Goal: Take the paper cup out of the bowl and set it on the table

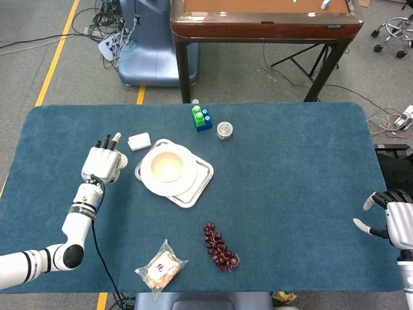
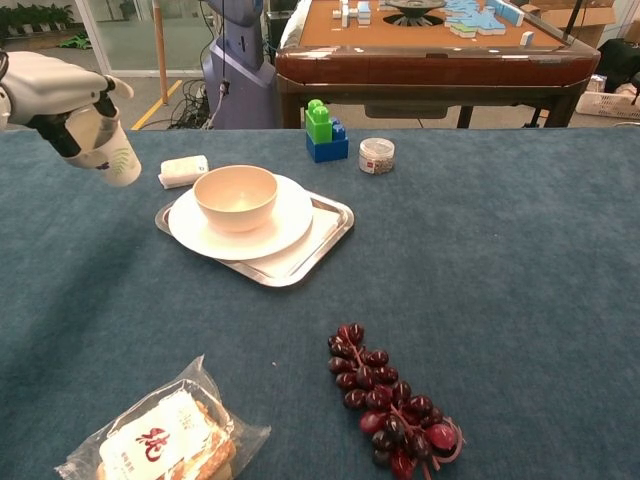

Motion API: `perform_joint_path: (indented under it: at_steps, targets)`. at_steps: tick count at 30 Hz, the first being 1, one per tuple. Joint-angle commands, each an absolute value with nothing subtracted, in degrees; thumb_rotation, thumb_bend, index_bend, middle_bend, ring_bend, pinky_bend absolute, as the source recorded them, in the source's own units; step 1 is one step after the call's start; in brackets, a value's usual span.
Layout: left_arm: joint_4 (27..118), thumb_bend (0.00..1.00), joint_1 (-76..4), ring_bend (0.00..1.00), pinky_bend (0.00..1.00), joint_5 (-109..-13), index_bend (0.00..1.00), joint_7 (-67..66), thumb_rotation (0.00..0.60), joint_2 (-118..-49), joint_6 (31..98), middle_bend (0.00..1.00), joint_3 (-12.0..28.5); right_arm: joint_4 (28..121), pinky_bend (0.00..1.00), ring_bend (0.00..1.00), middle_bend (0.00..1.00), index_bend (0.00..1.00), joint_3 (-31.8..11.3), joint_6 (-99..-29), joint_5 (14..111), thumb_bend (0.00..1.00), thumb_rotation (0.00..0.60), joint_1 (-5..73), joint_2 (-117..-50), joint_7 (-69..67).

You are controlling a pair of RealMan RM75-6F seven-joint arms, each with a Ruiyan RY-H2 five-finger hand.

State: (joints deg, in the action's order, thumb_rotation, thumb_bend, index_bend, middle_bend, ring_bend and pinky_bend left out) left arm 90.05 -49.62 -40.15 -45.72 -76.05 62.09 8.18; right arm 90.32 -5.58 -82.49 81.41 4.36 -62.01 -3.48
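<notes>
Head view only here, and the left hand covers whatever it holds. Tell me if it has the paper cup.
Observer: Yes. In the chest view the left hand grips the paper cup around its upper part.
Operator: Give me the cup's attitude.
Observer: Tilted, with its base pointing down and toward the tray. A green print shows on its side.
Operator: Say whether it's down on the table.
Observer: No. It is held above the table, left of the small white packet.
</notes>
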Motion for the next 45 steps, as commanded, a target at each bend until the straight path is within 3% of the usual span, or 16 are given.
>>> perform_joint_path:
  at_steps: [1,23,34,45]
  targets:
    - [88.53,0.35,-48.69,0.0,0.17,-39.55,0.61,-44.11,0.6,-76.18,60.62,0.04,7.35,90.41,0.22,0.35,0.49,0.57,-5.6,-82.39,81.27,0.17,0.6,4.39,-62.07,-3.32]
    - [85.74,0.35,-51.39,0.0,0.17,-26.38,0.59,-51.41,0.6,-77.75,56.69,0.04,4.41,90.58,0.22,0.35,0.49,0.57,-5.66,-81.69,80.51,0.17,0.6,4.48,-61.88,-3.08]
    - [85.33,0.34,-51.85,0.0,0.17,-25.67,0.48,-52.53,0.6,-78.57,57.38,0.04,3.02,90.6,0.22,0.35,0.49,0.57,-5.7,-81.78,80.49,0.17,0.6,4.41,-61.68,-3.37]
    - [94.64,0.34,-51.45,0.0,0.17,-25.61,0.18,-54.81,0.6,-73.95,64.7,0.04,3.09,90.71,0.22,0.35,0.49,0.57,-5.56,-81.67,80.67,0.17,0.6,4.51,-61.83,-2.85]
